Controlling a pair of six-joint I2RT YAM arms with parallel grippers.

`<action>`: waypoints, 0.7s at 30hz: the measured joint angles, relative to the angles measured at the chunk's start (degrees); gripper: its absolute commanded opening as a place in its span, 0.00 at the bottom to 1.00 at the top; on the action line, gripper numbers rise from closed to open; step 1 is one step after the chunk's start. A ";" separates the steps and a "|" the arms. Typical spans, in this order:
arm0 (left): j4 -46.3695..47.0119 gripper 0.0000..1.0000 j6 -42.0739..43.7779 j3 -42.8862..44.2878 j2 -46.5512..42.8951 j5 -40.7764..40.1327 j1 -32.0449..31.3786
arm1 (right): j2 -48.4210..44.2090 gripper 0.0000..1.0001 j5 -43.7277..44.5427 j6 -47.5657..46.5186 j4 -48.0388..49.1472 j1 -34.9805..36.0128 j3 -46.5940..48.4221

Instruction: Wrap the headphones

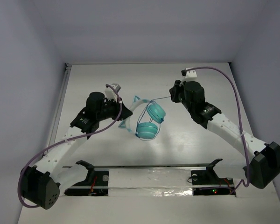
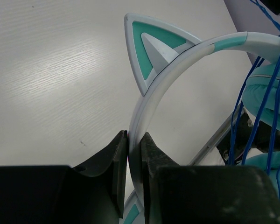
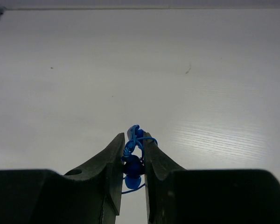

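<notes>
Teal plastic over-ear headphones sit between the two claws, to the right of the left claw and to the left of the right claw.

Left claw: jaws drawn almost together and clamped on the pale curved headband. The band passes edge-on between the fingers, rises ahead of the fingertips and arcs away to the right. One teal-and-grey cat-ear point stands on the band just ahead of the fingertips. Several strands of the thin dark-blue cord hang to the right of this claw, across a teal earcup.

Right claw: jaws nearly closed, pinching a small bunch of that cord, with a darker blue lump among the loops between the fingertips. In the top view a single strand runs in a straight line from this claw leftward to the two round teal earcups, which lie one farther up the picture than the other.

White wood-grain table lies beyond both claws. Whether the earcups rest on it cannot be told. Thick purple cables run along both arms, well apart from the headphones.
</notes>
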 measured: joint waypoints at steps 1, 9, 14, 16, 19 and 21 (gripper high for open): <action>0.17 0.00 -0.04 0.02 -0.13 1.20 1.42 | -0.81 0.00 -0.87 0.61 0.57 -0.04 -0.52; 2.75 0.00 -2.36 2.21 -0.13 6.10 7.02 | -7.13 0.54 -5.70 10.54 7.04 -0.26 -6.75; 2.49 0.00 -2.23 7.23 0.50 6.64 6.93 | -5.16 0.68 -5.95 17.25 5.64 -0.37 -6.40; 1.44 0.00 -1.97 9.22 1.03 6.05 6.93 | -4.22 0.69 -6.60 19.56 4.81 -0.68 -6.01; -0.42 0.00 -1.70 11.72 2.14 5.22 6.93 | -4.02 0.68 -8.11 22.53 4.63 -1.05 -5.99; -2.08 0.00 -1.44 13.75 3.48 4.57 6.93 | -4.50 0.62 -8.92 23.61 4.83 -1.05 -6.01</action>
